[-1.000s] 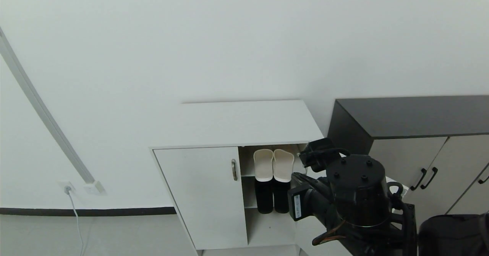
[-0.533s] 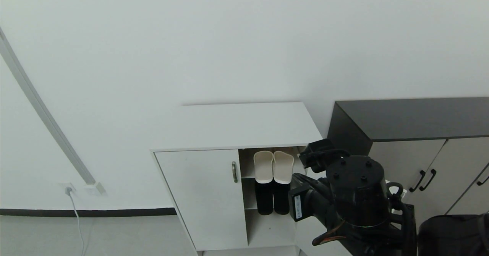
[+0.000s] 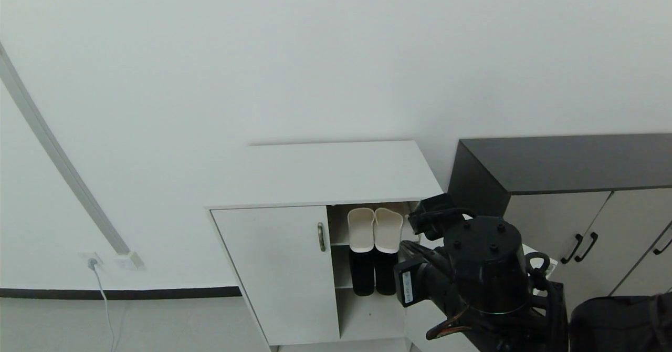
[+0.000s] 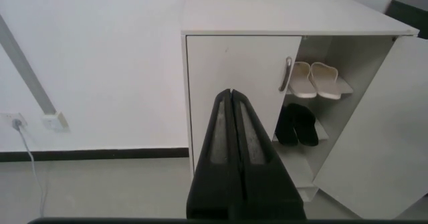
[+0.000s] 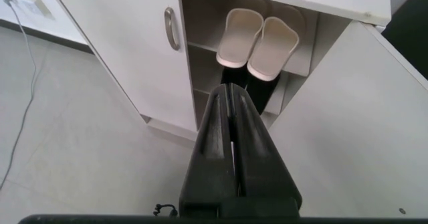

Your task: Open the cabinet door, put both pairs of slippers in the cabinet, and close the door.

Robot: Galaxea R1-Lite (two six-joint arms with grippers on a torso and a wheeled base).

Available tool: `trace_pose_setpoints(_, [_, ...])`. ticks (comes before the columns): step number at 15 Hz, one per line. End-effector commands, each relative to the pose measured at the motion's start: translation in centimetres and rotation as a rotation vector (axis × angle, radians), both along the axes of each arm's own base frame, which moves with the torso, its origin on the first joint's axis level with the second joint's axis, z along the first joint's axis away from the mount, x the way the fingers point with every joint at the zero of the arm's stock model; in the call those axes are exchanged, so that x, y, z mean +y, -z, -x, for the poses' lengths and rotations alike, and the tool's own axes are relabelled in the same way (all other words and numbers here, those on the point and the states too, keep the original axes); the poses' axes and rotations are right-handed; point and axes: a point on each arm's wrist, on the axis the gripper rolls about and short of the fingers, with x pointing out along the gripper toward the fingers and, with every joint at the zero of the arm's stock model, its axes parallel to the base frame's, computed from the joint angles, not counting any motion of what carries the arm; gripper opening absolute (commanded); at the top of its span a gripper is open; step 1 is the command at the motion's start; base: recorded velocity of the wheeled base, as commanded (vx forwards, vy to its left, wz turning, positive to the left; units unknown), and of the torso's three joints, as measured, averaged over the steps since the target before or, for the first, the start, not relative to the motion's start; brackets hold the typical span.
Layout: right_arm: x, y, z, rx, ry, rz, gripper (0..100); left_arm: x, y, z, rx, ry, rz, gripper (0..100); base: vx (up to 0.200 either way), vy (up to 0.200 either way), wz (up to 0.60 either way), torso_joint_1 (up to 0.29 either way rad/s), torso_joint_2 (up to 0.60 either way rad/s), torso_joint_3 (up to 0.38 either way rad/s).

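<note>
The white cabinet (image 3: 336, 173) has its left door (image 3: 273, 268) closed and its right door (image 5: 348, 137) swung open. A pair of white slippers (image 3: 375, 230) lies on the upper shelf, and a pair of black slippers (image 3: 374, 273) sits on the shelf below. My right arm (image 3: 472, 268) is held in front of the open side. My right gripper (image 5: 231, 93) is shut and empty, a short way in front of the shelves. My left gripper (image 4: 231, 97) is shut and empty too, farther back and facing the closed door's handle (image 4: 288, 73).
A dark-topped cabinet (image 3: 567, 163) with black handles stands right beside the white one. On the left, a wall socket with a cable (image 3: 94, 262) and a slanted conduit (image 3: 58, 157) sit above the bare floor (image 5: 80, 137).
The head view has shifted slightly, so the cabinet sits a little lower in the picture. My right arm has edged a little to the left. The slippers and doors are unchanged.
</note>
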Motion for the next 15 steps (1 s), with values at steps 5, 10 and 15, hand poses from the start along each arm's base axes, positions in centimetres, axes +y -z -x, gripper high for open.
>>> trace_pose_setpoints(5, [0.02, -0.03, -0.01, -0.001, 0.0, 0.0, 0, 0.0, 0.0, -0.01, 0.002, -0.001, 0.001, 0, 0.0, 0.0, -0.6, 0.004, 0.0, -0.002])
trace_pose_setpoints(10, [0.04, 0.03, -0.02, -0.012, -0.004, 0.002, 0, 0.0, 0.0, -0.01, 0.002, -0.001, 0.001, 0, 0.0, 0.0, -0.12, 0.0, 0.0, 0.0])
trace_pose_setpoints(15, [0.0, -0.04, -0.05, -0.014, -0.003, 0.001, 0, 0.0, 0.0, -0.01, 0.002, -0.001, 0.001, 0, -0.04, 0.0, 0.0, 0.0, 0.0, 0.0])
